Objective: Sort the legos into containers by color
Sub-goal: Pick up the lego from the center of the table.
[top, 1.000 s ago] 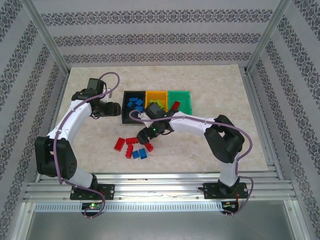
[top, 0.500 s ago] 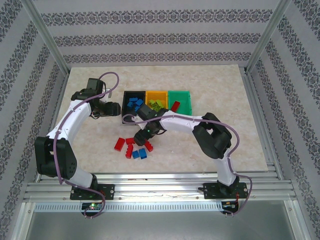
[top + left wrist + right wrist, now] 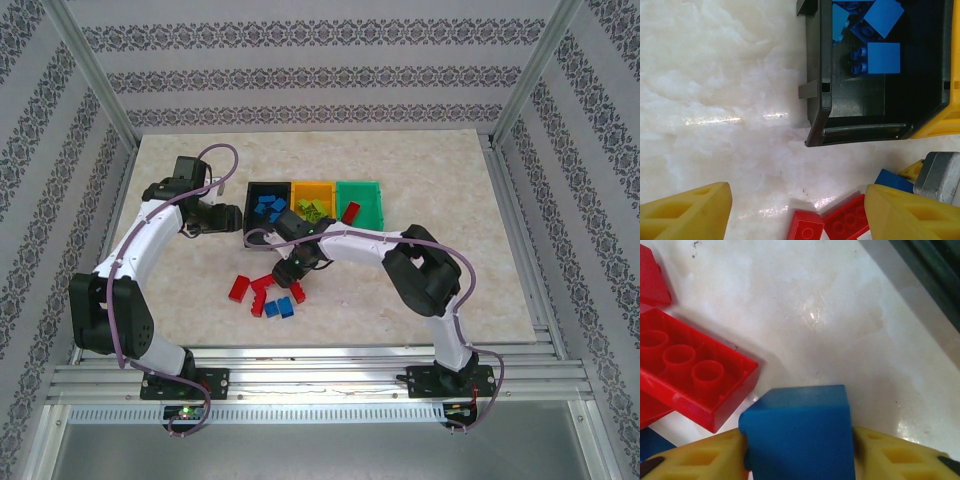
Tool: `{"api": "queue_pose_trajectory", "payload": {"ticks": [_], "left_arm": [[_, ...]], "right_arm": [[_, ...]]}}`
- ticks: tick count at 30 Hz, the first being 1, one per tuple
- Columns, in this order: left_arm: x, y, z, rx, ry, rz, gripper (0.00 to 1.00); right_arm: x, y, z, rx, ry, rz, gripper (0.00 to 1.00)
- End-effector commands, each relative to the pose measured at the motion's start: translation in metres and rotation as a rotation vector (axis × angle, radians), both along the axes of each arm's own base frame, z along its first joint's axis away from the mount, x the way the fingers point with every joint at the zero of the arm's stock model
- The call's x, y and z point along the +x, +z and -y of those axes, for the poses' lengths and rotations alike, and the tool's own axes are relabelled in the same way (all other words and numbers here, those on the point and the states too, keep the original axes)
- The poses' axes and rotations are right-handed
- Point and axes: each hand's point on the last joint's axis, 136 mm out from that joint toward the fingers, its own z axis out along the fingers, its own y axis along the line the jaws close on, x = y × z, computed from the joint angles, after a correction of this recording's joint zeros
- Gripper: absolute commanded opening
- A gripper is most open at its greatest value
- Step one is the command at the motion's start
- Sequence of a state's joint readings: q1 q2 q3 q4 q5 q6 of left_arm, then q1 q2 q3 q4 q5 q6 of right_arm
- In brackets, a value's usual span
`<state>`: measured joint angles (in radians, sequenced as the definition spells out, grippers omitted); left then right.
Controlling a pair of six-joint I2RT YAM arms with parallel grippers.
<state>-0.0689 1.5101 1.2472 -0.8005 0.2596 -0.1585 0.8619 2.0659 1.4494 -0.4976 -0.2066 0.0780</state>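
My right gripper (image 3: 797,438) is low over the loose legos, its yellow fingers pressed against both sides of a blue lego (image 3: 795,410) on the table. In the top view that gripper (image 3: 285,272) is just in front of the black container (image 3: 268,185). The orange-yellow container (image 3: 312,184) and the green container (image 3: 360,184) follow to its right. Blue legos (image 3: 267,207) lie in the black one, lime legos (image 3: 311,208) in the orange-yellow one, a red lego (image 3: 351,210) in the green one. My left gripper (image 3: 235,217) hangs open beside the black container.
Loose red legos (image 3: 239,288) and blue legos (image 3: 279,307) lie on the marble table in front of the containers. A red lego (image 3: 695,375) lies upside down, close to the left of the gripped one. Metal frame posts and rails border the table.
My right gripper has moved slightly left and down to the pile and closed onto the blue lego. The left arm has stayed still.
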Motion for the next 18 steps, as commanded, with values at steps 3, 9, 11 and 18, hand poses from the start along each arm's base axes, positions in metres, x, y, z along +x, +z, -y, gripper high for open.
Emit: {"api": "queue_pose_trajectory", "payload": {"ticks": [3, 9, 11, 18], "left_arm": [[0.001, 0.007, -0.001, -0.028, 0.011, 0.023, 0.71], [0.001, 0.008, 0.0, -0.028, 0.01, 0.029, 0.71], [0.001, 0.008, -0.001, -0.027, 0.009, 0.026, 0.71], [0.0, 0.01, -0.004, -0.008, 0.017, 0.039, 0.71]], "right_arm": [[-0.002, 0.027, -0.003, 0.058, -0.013, 0.033, 0.46], [-0.003, 0.049, -0.004, 0.113, -0.021, 0.065, 0.41], [-0.003, 0.058, -0.005, 0.134, -0.019, 0.074, 0.38], [0.009, 0.094, -0.012, 0.2, -0.034, 0.15, 0.38]]}}
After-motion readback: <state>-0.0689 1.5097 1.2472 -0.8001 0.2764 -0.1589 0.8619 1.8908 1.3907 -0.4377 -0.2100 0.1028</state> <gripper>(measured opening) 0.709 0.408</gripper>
